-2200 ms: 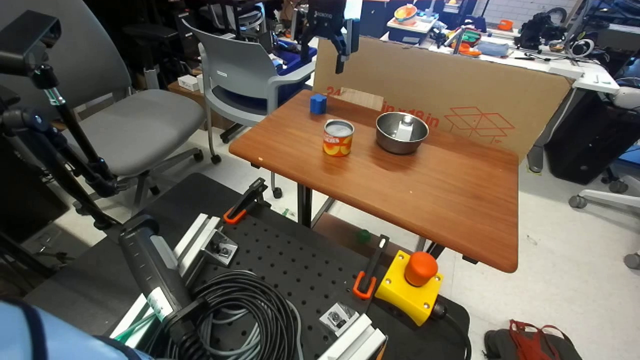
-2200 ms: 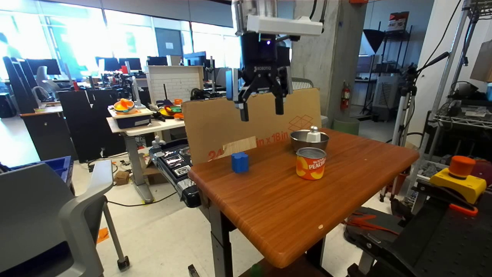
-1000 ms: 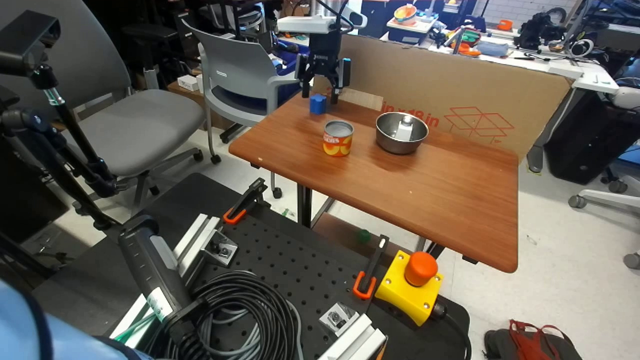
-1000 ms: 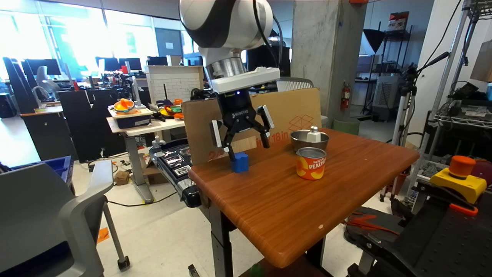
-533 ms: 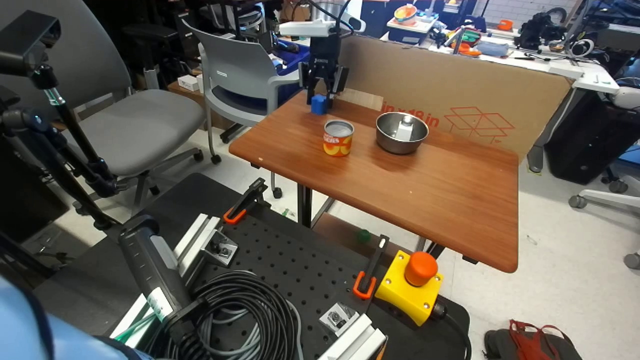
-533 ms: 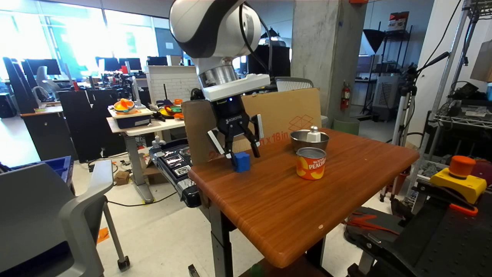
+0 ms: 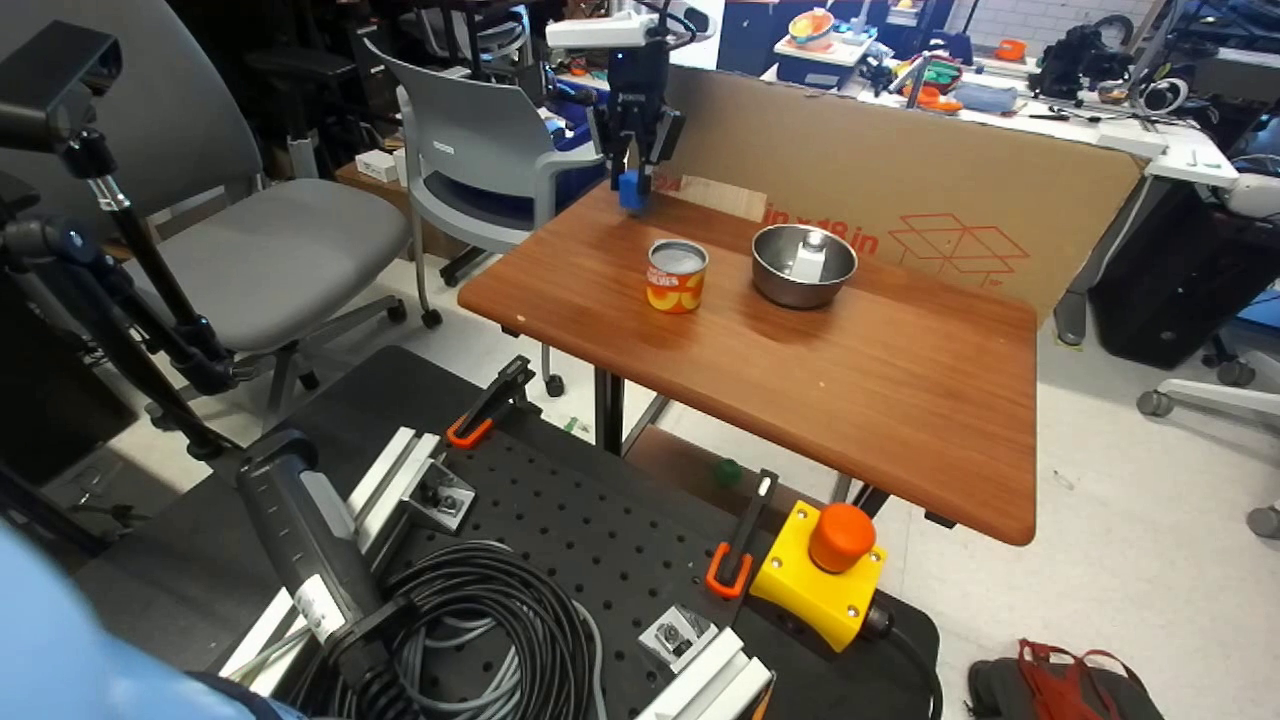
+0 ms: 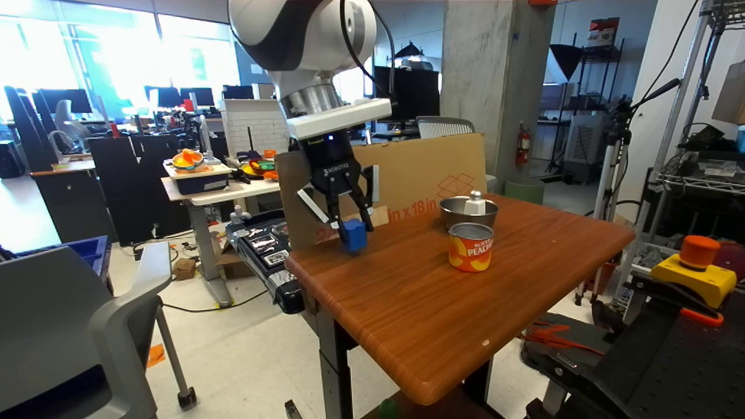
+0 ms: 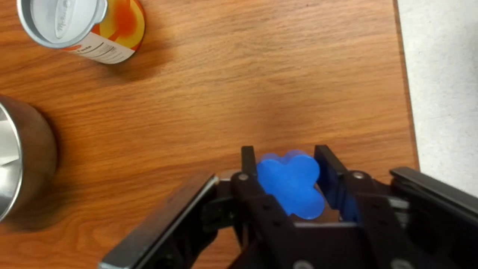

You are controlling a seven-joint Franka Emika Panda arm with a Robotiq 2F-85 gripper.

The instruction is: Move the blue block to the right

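The pincer [image 8: 356, 233] is grasping the blue block [image 9: 291, 185], its fingertips [image 9: 248, 160] set against opposite sides. Seen from the wrist view, the top of the block is a cluster of rounded lobes. Measured from the peach can [image 8: 471, 250], the block is to the left and somewhat farther back in both exterior views; in the wrist view it is below and to the right of the can. It appears raised slightly off the wooden surface [image 7: 900, 400].

The can stands upright, well apart from the block. Near the can but not touching it is a metal bowl [image 7: 803, 292], to its right and a little behind in an exterior view. Inside the bowl is a white piece with a rounded silvery top [image 8: 475, 205].

Behind the can, in both exterior views, rises a cardboard panel [image 7: 900, 170] printed in red. The Franka arm [image 8: 308, 41] reaches down from above and left of the can. To the can's right in both exterior views is an orange-red emergency-stop button [image 7: 842, 537] on a yellow box [image 7: 800, 575].
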